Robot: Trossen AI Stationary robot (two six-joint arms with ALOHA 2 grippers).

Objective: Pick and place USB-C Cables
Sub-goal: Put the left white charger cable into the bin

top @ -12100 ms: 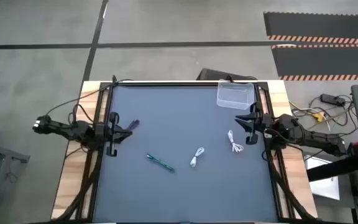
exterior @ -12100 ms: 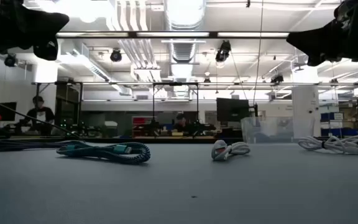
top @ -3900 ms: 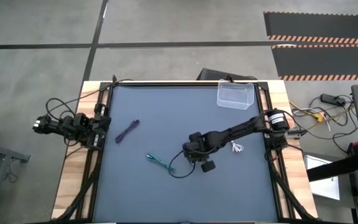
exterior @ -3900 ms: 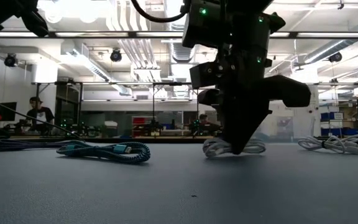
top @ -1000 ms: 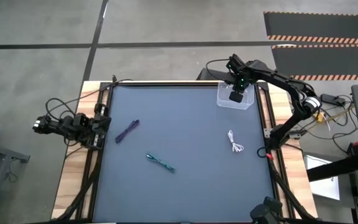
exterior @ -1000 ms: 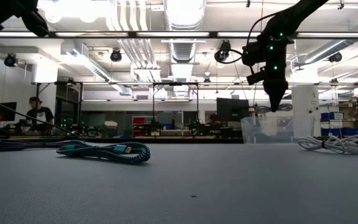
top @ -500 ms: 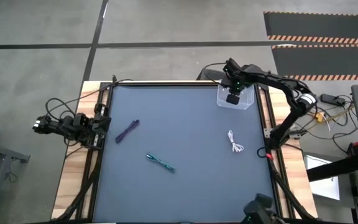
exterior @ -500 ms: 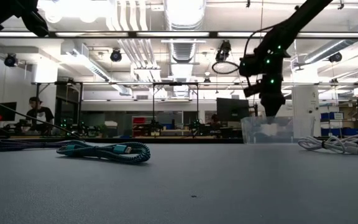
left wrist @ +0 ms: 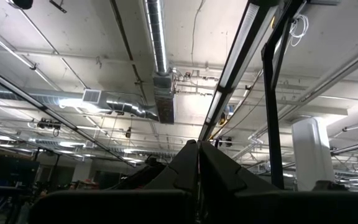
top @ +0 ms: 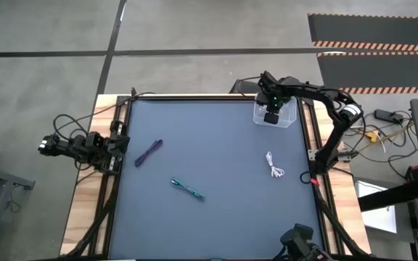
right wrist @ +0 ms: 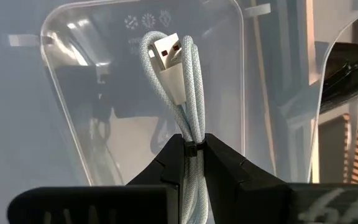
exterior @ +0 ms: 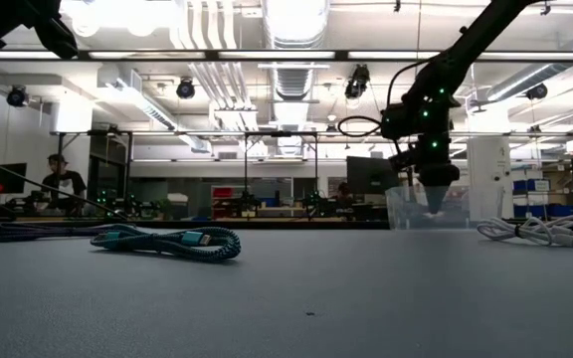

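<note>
My right gripper [top: 271, 117] points down over the clear bin [top: 290, 109] at the table's far right corner, shut on a white braided cable [right wrist: 185, 81]. In the low view its tip [exterior: 434, 207] is down inside the bin's walls [exterior: 406, 209]. A second white cable [top: 274, 167] lies flat on the mat right of centre, the teal cable [top: 187, 189] near the middle, and the dark purple cable [top: 149, 152] toward the left. My left gripper [left wrist: 197, 152] waits shut at the table's left edge, pointing up at the ceiling. My right gripper pinches the folded white cable between its two fingers [right wrist: 166, 155], across several strands of the bundle [right wrist: 190, 127]. The fingers come from above, pointing down. The looped end with the plug [right wrist: 169, 53] sticks out past the fingertips, over the bin's floor [right wrist: 104, 93]; whether it touches the floor, I cannot tell.
The bin sits against the table's far right rail. Black cables run along the left rail by the left arm [top: 85, 145]. In the low view the teal cable [exterior: 167, 242] and the loose white cable [exterior: 535, 231] lie on the mat; people show far off in the room.
My right gripper has come down from above the bin until its tip is within the bin's walls, shifting slightly toward the table's left. It has stayed shut on the white cable, which has gone down with it. The other cables have not moved.
</note>
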